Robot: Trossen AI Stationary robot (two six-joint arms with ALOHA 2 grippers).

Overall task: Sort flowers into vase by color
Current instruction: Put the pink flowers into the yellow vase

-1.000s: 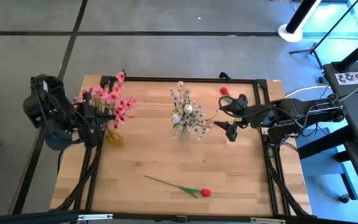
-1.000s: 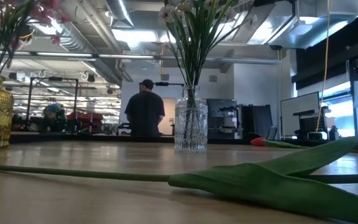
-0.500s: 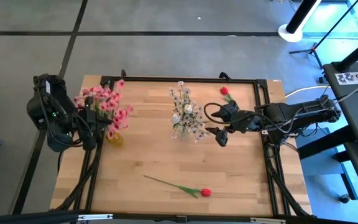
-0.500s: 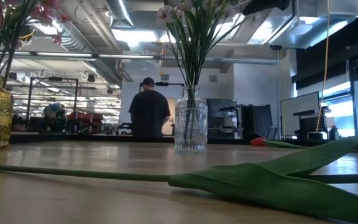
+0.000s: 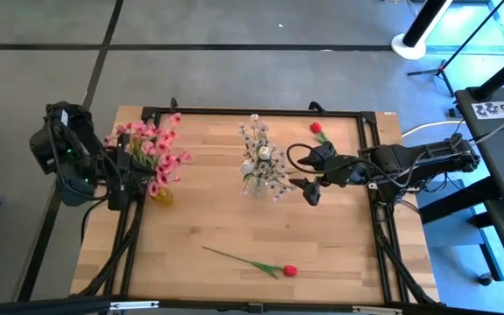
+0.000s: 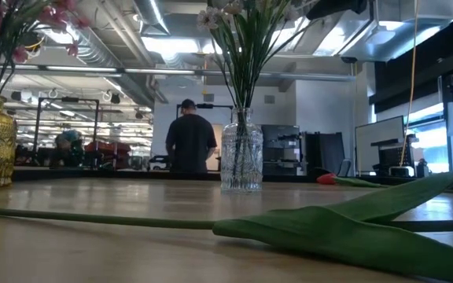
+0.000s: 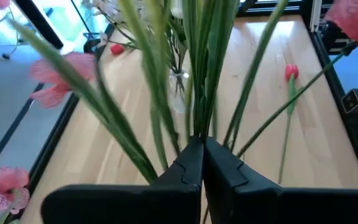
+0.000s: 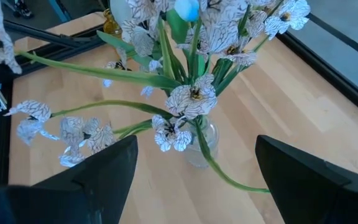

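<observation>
Left hand (image 7: 201, 163) pressed together on the pink flowers (image 5: 151, 149), holding the stems up over the gold vase (image 5: 161, 194), likely to keep pink with pink. Right hand (image 5: 309, 180) spread and empty beside the clear vase (image 5: 256, 185) of white flowers (image 5: 263, 156). 2 red flowers unsorted on the surface (image 5: 208, 219): 1 (image 5: 280, 269) near front, 1 (image 5: 317, 128) at back.

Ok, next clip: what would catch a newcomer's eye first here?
Probably the pink blossom sprays at the table's left edge, their stems pinched in the shut left gripper above the gold vase. Mid-table stands the clear vase of white blossoms, with the open right gripper just beside it. One red tulip lies near the front edge, another at the back.
</observation>
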